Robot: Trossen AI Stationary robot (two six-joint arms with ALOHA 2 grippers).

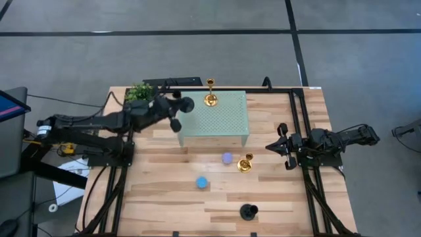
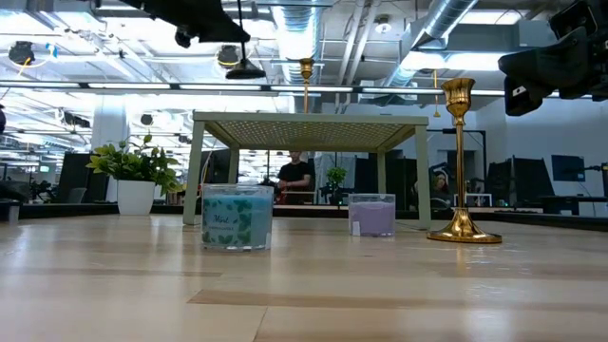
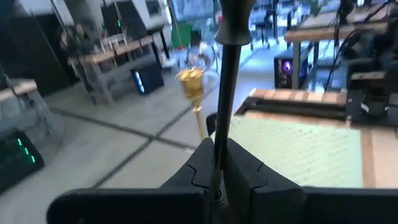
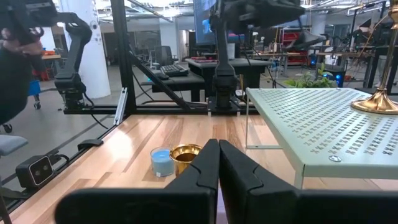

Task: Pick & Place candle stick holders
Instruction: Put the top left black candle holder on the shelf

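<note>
The pale wooden table (image 1: 164, 197) holds a mint-green perforated metal stand (image 1: 214, 118) near its far edge. One shiny gold candle stick holder (image 1: 210, 92) already stands upright on the stand's back edge. The left gripper (image 1: 176, 110) hangs above the stand's left side, its fingers pinched tight on the thin stem of a black candle stick holder (image 3: 229, 93), which I judge is about to be set down there. So roughly one piece is placed and a second is on its way.

Four remain on the boards in front of the stand: a second gold candle stick holder (image 1: 245, 162), a black round-based holder (image 1: 248, 211) near the front edge, a lilac stubby holder (image 1: 227, 158) and a blue stubby holder (image 1: 202, 182). The right gripper (image 1: 279, 146) waits at the table's right side, fingers pressed together, empty.
</note>
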